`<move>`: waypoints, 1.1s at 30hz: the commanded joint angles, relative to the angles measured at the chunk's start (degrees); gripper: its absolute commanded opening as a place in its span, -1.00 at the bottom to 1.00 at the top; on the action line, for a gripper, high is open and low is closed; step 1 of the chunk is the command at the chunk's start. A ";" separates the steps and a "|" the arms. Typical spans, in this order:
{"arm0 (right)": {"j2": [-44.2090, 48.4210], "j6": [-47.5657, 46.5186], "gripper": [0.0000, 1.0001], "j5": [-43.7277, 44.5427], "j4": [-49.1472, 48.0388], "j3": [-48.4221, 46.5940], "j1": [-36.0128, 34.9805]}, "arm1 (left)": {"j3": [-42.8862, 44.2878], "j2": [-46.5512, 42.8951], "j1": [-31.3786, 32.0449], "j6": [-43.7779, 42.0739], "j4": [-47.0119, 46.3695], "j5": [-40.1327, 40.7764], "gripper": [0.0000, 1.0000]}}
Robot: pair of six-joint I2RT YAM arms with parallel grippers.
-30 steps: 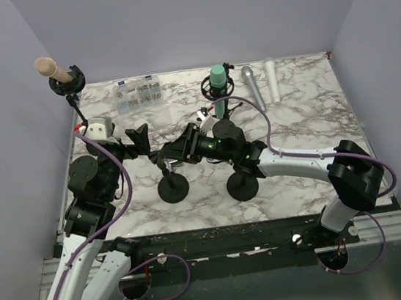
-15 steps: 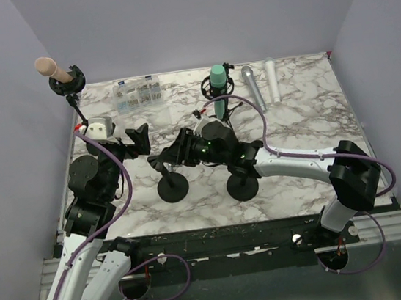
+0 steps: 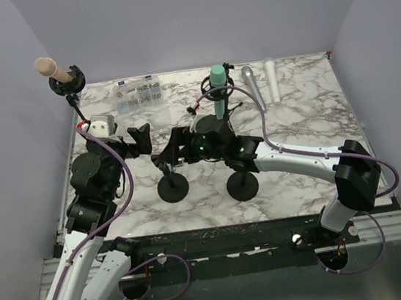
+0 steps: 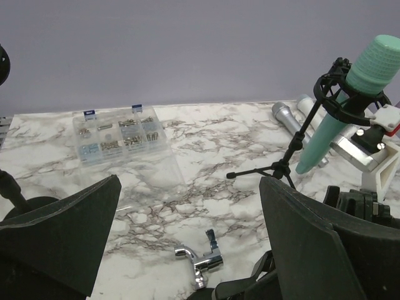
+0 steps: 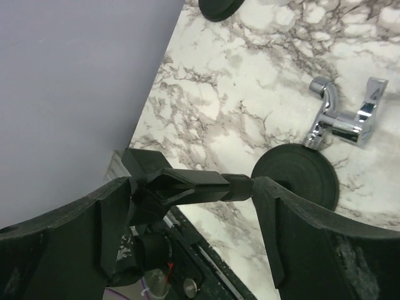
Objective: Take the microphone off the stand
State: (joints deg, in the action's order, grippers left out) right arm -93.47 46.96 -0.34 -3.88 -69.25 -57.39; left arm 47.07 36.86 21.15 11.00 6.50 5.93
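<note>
A green microphone [image 3: 218, 79] stands upright in a black shock mount on a small tripod stand [image 3: 216, 92] at the back middle; it also shows in the left wrist view [image 4: 350, 100]. A beige microphone [image 3: 51, 69] sits in a mount on a stand at the far left corner. My right gripper [image 3: 166, 155] is open, its fingers on either side of the black clip [image 5: 187, 186] atop a round-base stand [image 3: 173, 188]; no microphone shows in that clip. My left gripper [image 3: 140, 138] hangs open just left of it, holding nothing [image 4: 187, 187].
A second round-base stand [image 3: 244, 186] stands under the right arm. A silver microphone [image 3: 254, 88] and a white one [image 3: 272, 79] lie at the back right. A clear parts box [image 3: 138, 94] is at the back left. A chrome fitting [image 4: 201, 259] lies on the marble.
My right gripper has stayed at the stand's clip and its jaws have spread wide. The left arm has barely moved.
</note>
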 commanded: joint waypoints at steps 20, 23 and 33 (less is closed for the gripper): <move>17.59 -38.15 1.00 45.64 13.71 -9.70 -0.48 | 0.91 1.69 0.93 0.47 0.54 -1.64 0.93; 17.38 -43.44 1.00 48.67 11.44 -10.80 -0.37 | 0.62 1.76 1.00 0.34 0.37 -1.17 0.93; 11.60 -49.51 1.00 44.10 10.86 -19.40 5.88 | 0.65 2.02 0.99 0.33 0.35 -1.46 0.93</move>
State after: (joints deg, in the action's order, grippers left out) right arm -79.02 -0.43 45.93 6.50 -83.57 -55.35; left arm 47.11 38.74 21.89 11.00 6.57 5.34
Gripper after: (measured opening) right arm 0.998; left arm 0.965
